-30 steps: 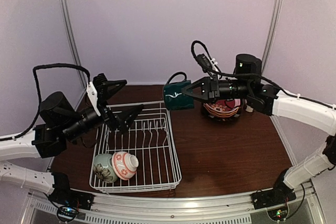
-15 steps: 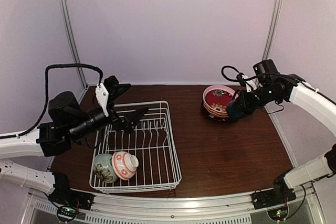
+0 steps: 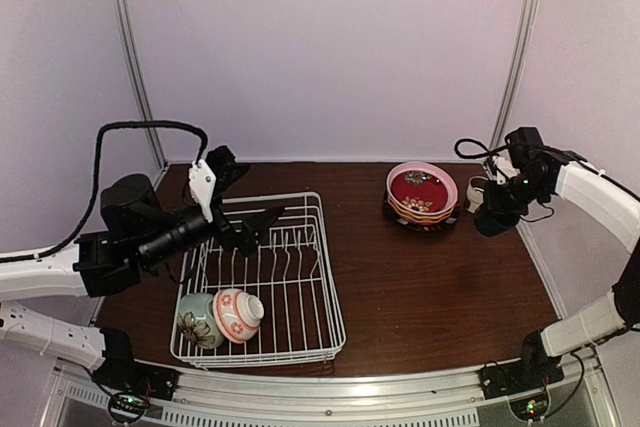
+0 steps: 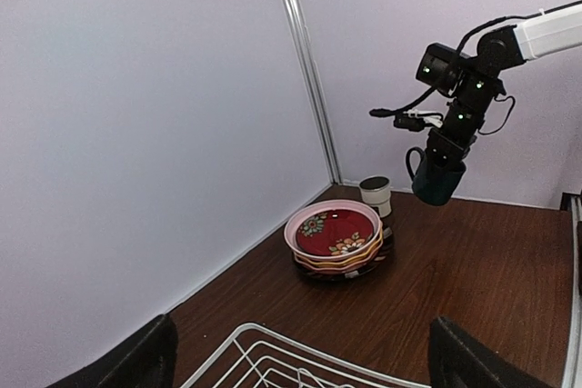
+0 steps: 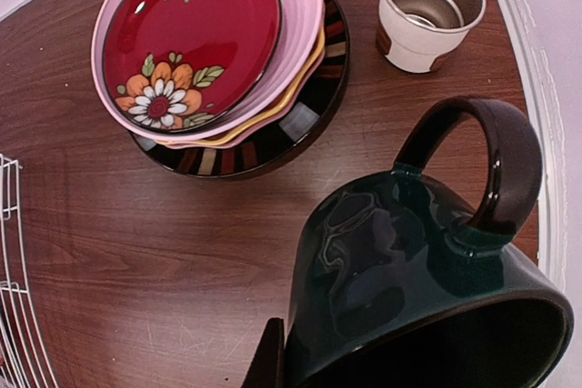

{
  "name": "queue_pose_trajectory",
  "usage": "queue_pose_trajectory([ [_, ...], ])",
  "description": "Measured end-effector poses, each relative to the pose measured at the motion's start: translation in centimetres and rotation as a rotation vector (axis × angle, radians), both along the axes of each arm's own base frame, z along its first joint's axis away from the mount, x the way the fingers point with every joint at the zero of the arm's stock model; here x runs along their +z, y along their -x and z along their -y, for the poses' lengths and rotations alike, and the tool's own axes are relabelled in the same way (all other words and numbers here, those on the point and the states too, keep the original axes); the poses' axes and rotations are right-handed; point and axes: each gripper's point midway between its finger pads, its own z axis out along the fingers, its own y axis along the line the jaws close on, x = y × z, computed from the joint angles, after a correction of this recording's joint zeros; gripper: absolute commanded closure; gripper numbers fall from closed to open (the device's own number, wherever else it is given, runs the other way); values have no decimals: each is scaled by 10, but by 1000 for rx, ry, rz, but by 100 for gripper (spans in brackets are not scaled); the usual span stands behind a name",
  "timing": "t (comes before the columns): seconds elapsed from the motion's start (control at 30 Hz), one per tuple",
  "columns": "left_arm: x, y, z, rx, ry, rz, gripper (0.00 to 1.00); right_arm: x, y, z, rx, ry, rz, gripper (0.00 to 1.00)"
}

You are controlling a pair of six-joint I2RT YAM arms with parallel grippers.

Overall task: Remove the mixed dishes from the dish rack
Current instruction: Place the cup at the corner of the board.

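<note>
**Holding two bowls, the rest standing out on the wood**

Sitting at the left of the table (image 3: 400,287): a white wire dish rack (image 3: 290,277). Lying tipped over and touching in its near-left corner: a pale-green floral bowl (image 3: 198,319) and a pink-white bowl (image 3: 240,312). Resting at the far right: a stack of plates (image 5: 191,43), showing red floral inside pink, then yellow-orange, then black striped. Standing upright just beside it: a small white cup (image 5: 427,8). Being gripped at the rim near that cup: a glossy teal mug (image 5: 400,270).
</note>
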Motion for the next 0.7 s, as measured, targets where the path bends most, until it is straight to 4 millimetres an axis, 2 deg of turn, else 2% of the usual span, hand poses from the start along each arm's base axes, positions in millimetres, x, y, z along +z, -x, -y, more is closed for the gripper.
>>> queue_pose_trajectory([
  [0.17, -3, 0, 0, 1, -10, -6, 3, -13, -6, 18, -38, 50, -32, 100],
  [0.37, -4, -2, 3, 1, -23, -14, 3, -32, -9, 31, -67, 118, -84, 100],
  [0.57, -8, -8, 9, 7, -47, -36, 3, -53, -19, 32, -62, 133, -120, 100],
  [0.7, -12, -13, 11, 17, -69, -61, 3, -76, -24, 31, -53, 142, -172, 99],
])
